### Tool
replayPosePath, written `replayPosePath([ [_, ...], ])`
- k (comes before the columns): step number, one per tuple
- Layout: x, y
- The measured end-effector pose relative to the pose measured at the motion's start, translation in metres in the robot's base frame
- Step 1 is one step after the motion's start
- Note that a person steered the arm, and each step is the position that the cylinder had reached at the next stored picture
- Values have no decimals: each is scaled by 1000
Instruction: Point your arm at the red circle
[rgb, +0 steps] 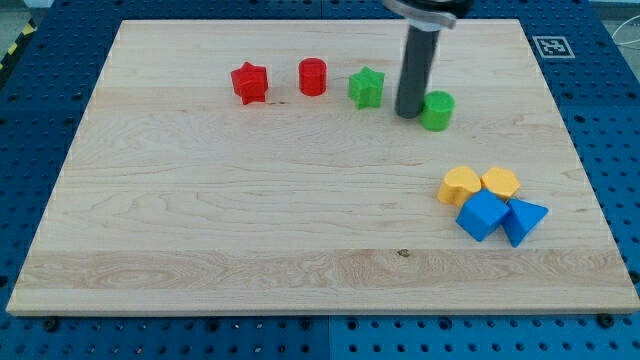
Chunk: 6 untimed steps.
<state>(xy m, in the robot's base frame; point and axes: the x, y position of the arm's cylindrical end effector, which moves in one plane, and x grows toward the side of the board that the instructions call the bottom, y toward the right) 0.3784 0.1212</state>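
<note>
The red circle (313, 77) stands near the view's top, between a red star (249, 83) on its left and a green star (367, 88) on its right. My tip (408, 113) rests on the board just left of a green circle (437, 110), touching or nearly touching it. The tip is right of the green star and well right of the red circle.
At the view's lower right sits a tight cluster: two yellow blocks (460, 186) (500, 183), a blue cube (483, 215) and a blue triangle (524, 220). The wooden board (250, 230) is bordered by a blue perforated table. A marker tag (551, 46) lies at top right.
</note>
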Motion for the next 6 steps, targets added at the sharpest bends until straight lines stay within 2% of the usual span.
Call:
replayPosePath([
  [1,0,33],
  [2,4,33],
  [4,39,-52],
  [6,-4,-119],
])
